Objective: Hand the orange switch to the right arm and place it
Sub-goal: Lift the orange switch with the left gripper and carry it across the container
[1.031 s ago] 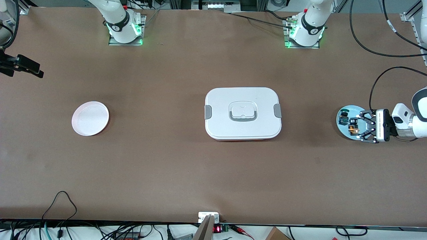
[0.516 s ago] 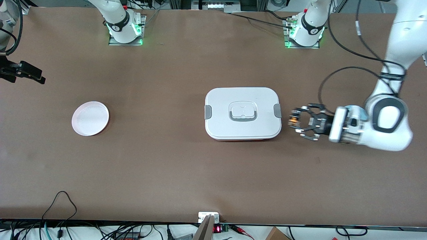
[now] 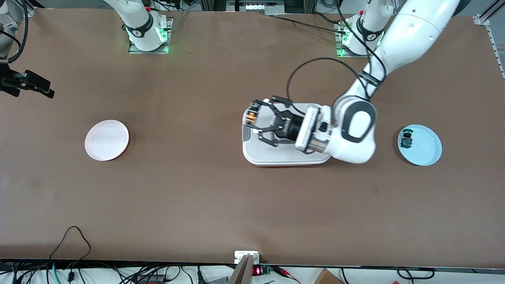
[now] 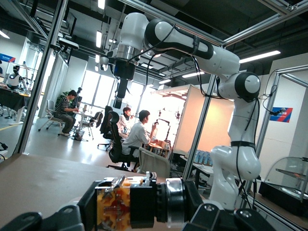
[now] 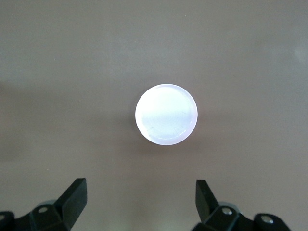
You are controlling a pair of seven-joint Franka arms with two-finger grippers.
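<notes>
The left gripper (image 3: 252, 120), over the white rectangular lidded box (image 3: 252, 152), has its jaws clamped on the tiny orange-bodied black switch (image 3: 251, 116). The right gripper (image 3: 29, 83), jaws apart, waits toward nine o'clock. Handover and placing on the white round plate (image 3: 107, 140) remain.

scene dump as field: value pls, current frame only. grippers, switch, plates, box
left gripper: shut on the orange switch, over the white lidded box
right gripper: jaws open, above the pink plate, waiting
orange switch, left wrist view: clamped between the jaws
pink plate: toward the right arm's end of the table, nothing on it
blue plate: toward the left arm's end, holds the blue-green switch
handover: not yet done
</notes>
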